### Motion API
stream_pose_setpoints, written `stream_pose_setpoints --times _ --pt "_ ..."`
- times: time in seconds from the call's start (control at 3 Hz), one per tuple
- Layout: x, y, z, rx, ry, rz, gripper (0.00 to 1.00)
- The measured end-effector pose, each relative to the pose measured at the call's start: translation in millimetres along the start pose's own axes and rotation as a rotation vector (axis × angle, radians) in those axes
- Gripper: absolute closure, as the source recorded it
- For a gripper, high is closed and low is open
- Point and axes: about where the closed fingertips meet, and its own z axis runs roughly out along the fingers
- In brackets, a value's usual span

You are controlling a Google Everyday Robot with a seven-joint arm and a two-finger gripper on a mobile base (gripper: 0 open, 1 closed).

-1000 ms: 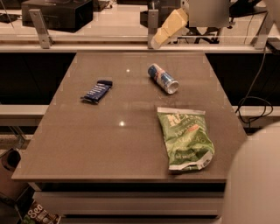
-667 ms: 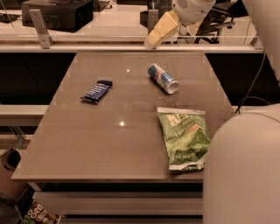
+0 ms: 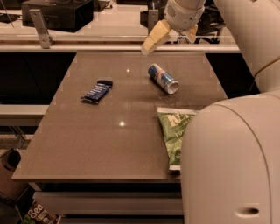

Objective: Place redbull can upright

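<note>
1. Nearest the camera, the robot's white rounded body (image 3: 232, 162) fills the lower right corner and hides the near right corner of the desk (image 3: 109, 144).
2. A green crinkled chip bag (image 3: 174, 133) lies flat near the desk's near right edge. Its right side is covered by the white body.
3. The middle of the brown desk top is bare and carries two small bright glints of light.
4. Further back on the left lies a flat dark-blue snack bar wrapper (image 3: 97, 91), set at a slant and well apart from everything else.
5. The redbull can (image 3: 163, 78) is on the far right part of the desk, lying on its side and not upright. It runs diagonally, with one shiny silver end turned toward the near right and the other toward the far left. It touches neither the chip bag nearer the camera nor the wrapper to its left.
6. The pincer (image 3: 169, 43) hangs in the air over the far edge of the desk, above and beyond the can and clear of it. Its two tan fingers (image 3: 155, 37) are spread apart and there is nothing between them.
7. The white arm (image 3: 245, 26) runs from the pincer to the upper right.
8. Beyond the desk stands a pale counter (image 3: 100, 37) with a black box (image 3: 57, 13) and a slanted metal bracket (image 3: 40, 28) on it.
</note>
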Motion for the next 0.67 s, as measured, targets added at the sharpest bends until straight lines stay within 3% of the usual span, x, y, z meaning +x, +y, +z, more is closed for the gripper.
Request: stream_pose_setpoints --times 0.33,0.67 --pt "5 -12 21 0.079 0.078 0.085 0.00" --pt "12 -13 33 0.114 0.120 0.134 0.00"
